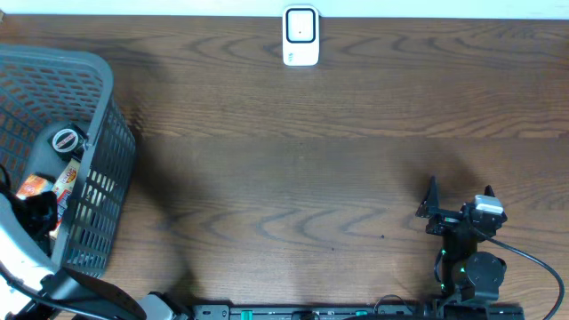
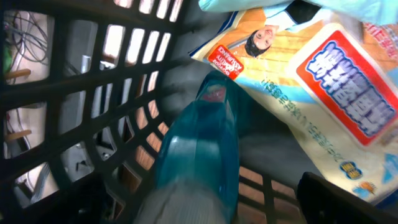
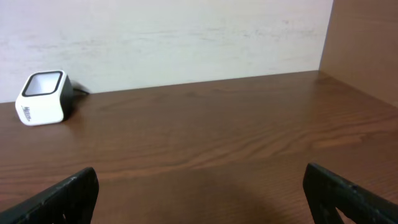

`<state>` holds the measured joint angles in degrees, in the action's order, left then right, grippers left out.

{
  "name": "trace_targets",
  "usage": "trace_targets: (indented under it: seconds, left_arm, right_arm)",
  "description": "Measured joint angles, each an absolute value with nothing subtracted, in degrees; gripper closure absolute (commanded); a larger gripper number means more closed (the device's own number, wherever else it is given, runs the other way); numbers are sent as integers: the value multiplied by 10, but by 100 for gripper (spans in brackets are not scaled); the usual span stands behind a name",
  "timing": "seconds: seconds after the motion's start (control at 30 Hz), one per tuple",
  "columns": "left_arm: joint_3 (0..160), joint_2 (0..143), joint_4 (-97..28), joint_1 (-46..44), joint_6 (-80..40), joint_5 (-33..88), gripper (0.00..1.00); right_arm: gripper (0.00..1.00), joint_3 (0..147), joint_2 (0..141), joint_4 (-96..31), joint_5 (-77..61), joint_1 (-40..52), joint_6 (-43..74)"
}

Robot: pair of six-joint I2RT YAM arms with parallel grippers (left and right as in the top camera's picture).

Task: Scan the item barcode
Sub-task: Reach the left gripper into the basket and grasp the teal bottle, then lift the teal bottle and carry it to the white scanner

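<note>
My left gripper (image 2: 205, 202) is down inside the grey basket (image 1: 100, 98), at the overhead view's left edge (image 1: 34, 213). It is open, with one dark finger (image 2: 333, 198) at each side. A teal bottle (image 2: 205, 134) with a white ribbed end lies between the jaws, with gaps on both sides. A snack bag (image 2: 336, 81) with a red and blue label lies just beyond it. The white barcode scanner (image 1: 300, 36) stands at the table's far edge and also shows in the right wrist view (image 3: 42, 98). My right gripper (image 1: 460, 197) rests open and empty at the near right.
The basket also holds an orange packet (image 1: 36, 187) and a container with a round cap (image 1: 65, 140). Its mesh walls (image 2: 118, 81) close in around my left gripper. Brown wooden table (image 1: 302, 178) stretches between basket and right arm; a cable (image 1: 533, 262) trails from the right gripper towards the right edge.
</note>
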<state>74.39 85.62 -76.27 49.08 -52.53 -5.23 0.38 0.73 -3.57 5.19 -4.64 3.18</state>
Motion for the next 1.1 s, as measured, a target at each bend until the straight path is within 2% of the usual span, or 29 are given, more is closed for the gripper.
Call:
trace_targets:
  seconds: [0.1,0.13,0.53,0.63,0.83,1.1]
  left_arm:
    - [716,856,-737,491,-525,-52,1]
    - [709,856,-731,491,-525,-51,4]
    - [688,855,-705,491,-527,-53,59]
    - [688,854,-702,491,-526,-52,67]
    - [688,853,-704,491,-527,-51,75]
    - [719,853,-743,492,-523,-49,75]
  right_arm:
    - [1,4,7,-36,52,-46,32]
    - [1,4,7,-36,52,-46,32]
    - [1,4,7,-36,52,-46,32]
    - [1,4,7,-36,52,-46,32]
    - [1,4,7,-36,52,-46,32]
    - [1,4,7,-36,52,-46,32]
